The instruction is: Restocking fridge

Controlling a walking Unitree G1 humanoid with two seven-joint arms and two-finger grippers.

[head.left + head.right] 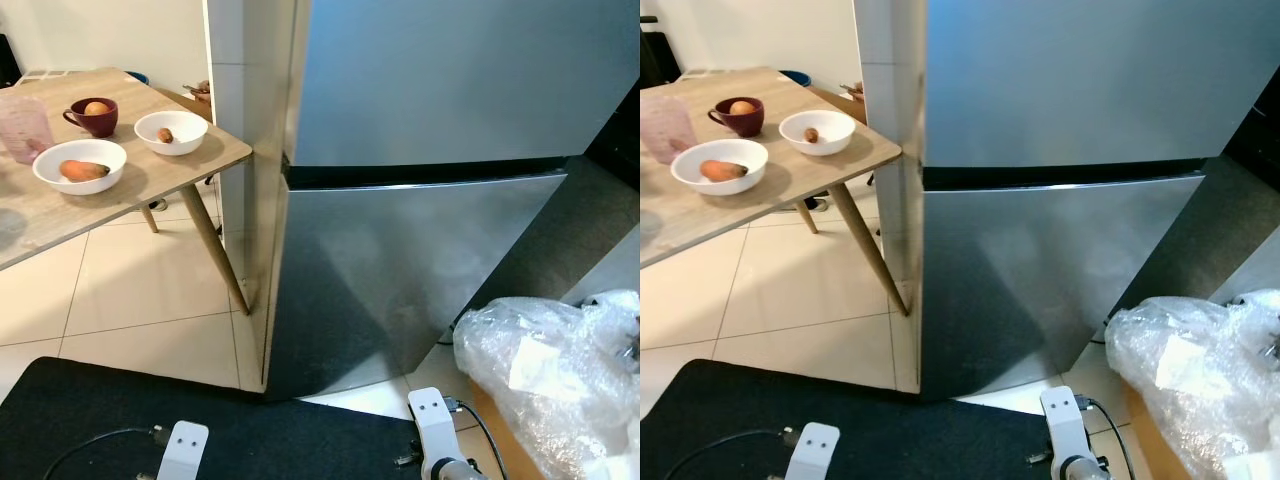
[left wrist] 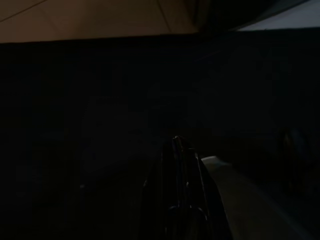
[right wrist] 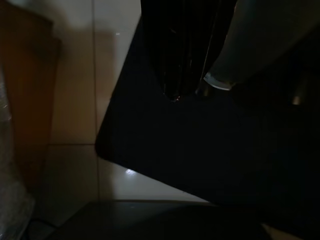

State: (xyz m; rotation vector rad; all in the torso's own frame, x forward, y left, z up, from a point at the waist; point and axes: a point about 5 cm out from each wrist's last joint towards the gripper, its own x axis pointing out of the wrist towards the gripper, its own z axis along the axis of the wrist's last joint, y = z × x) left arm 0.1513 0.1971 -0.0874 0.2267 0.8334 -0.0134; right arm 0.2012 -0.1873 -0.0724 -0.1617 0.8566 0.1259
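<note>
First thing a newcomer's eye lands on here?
The tall stainless steel fridge straight ahead, both doors shut. Left of it, a light wooden table carries two white bowls and a maroon mug, each holding orange-brown food. At lower right lies a crumpled clear plastic bag.

Black mat (image 1: pixel 120 415) on tiled floor (image 1: pixel 130 290) (cable across it); crumpled plastic wrap (image 1: pixel 560 370) beside.
</note>
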